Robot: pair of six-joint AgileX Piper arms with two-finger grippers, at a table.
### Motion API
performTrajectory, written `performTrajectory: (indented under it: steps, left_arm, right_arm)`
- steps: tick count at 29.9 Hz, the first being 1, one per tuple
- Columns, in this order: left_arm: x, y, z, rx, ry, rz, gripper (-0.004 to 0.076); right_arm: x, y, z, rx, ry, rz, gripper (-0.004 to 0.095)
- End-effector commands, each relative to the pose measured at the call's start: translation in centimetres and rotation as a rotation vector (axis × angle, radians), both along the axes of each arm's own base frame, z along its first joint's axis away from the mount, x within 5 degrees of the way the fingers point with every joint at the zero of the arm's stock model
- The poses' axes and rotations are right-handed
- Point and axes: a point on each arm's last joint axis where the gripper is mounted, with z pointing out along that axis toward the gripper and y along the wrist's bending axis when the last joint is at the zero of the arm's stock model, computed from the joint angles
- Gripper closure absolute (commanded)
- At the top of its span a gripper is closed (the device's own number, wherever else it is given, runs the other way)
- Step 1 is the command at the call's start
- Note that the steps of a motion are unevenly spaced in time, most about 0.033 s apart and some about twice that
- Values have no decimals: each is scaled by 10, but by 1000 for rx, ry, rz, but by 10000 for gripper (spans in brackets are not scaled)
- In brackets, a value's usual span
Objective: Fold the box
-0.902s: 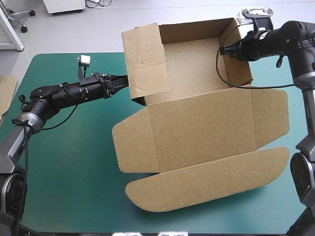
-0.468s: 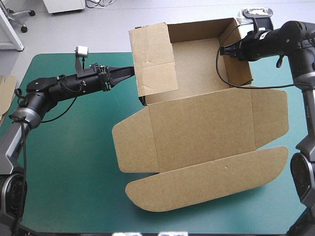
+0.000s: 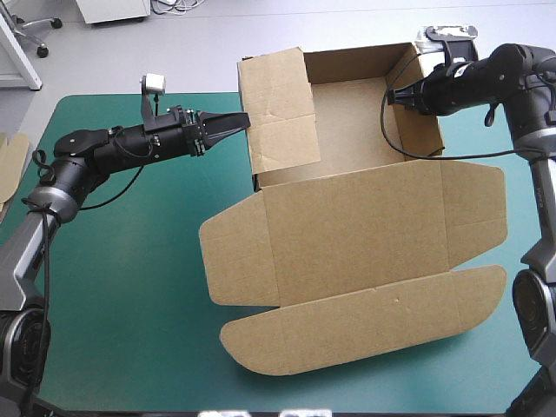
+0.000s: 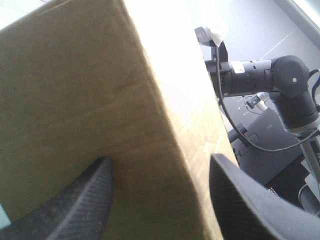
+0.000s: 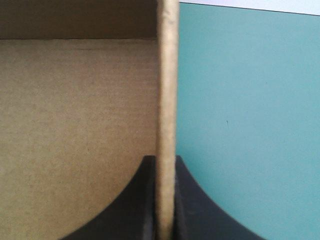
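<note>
The brown box (image 3: 347, 226) lies mid-table as an open tray, its far walls raised and its lid (image 3: 365, 321) flat toward the near edge. My left gripper (image 3: 241, 121) is at the raised left wall flap (image 3: 278, 109). In the left wrist view this gripper (image 4: 160, 160) is open, and the flap's edge (image 4: 150, 100) stands between the spread fingers. My right gripper (image 3: 393, 94) holds the top of the right wall (image 3: 421, 104). The right wrist view has its gripper (image 5: 166, 160) shut on that wall's edge (image 5: 167, 75), with the box's inside to one side.
A piece of more brown board (image 3: 10, 161) shows at the table's left edge. Bare teal-green cover (image 3: 113, 287) stretches over the near left part of the table. The right arm (image 4: 260, 80) appears beyond the flap in the left wrist view.
My left gripper has moved right and a little farther off, pushing the left wall flap more upright. The tray has stayed in place. The right gripper has kept its hold.
</note>
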Motion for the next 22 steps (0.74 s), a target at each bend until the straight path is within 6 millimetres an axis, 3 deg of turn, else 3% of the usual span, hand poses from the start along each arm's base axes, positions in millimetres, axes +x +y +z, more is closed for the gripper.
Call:
performTrajectory:
  steps: [1, 13, 22]
  left_arm:
    - [-12, -3, 39, -65, -75, -8, 271]
    - [-9, -3, 48, 284, 25, 93, 267]
    - [-11, -24, 59, 476, 6, 152, 267]
  right_arm:
    - [-14, -4, 31, 54, -120, -31, 942]
    - [-14, -3, 29, 112, -81, -79, 939]
    - [-12, 13, 17, 63, -10, -83, 934]
